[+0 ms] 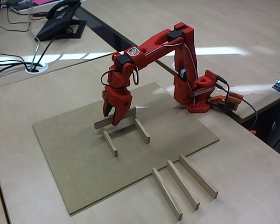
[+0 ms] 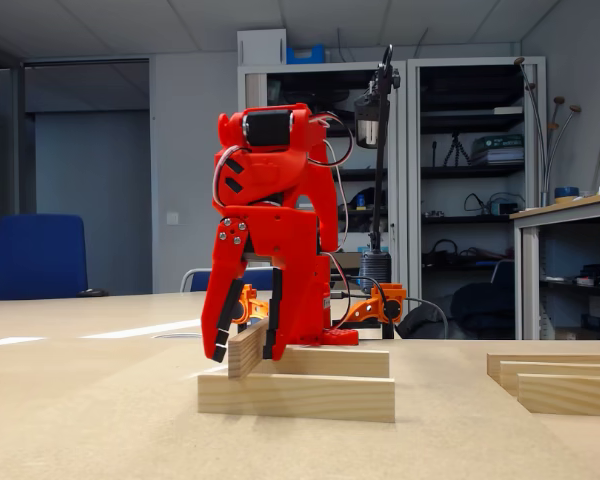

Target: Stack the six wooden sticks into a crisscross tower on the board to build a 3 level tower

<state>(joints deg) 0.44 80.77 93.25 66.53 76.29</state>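
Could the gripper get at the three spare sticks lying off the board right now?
Probably not yet: the gripper has its jaws around a stick over the board. The three spare sticks lie unobstructed.

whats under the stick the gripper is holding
The held stick rests across two parallel sticks on the board. The gripper doesn't cover where it meets the left stick.

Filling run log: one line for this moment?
pincer: around third stick | tower: two base sticks, crosspiece landing | spare sticks: three off board
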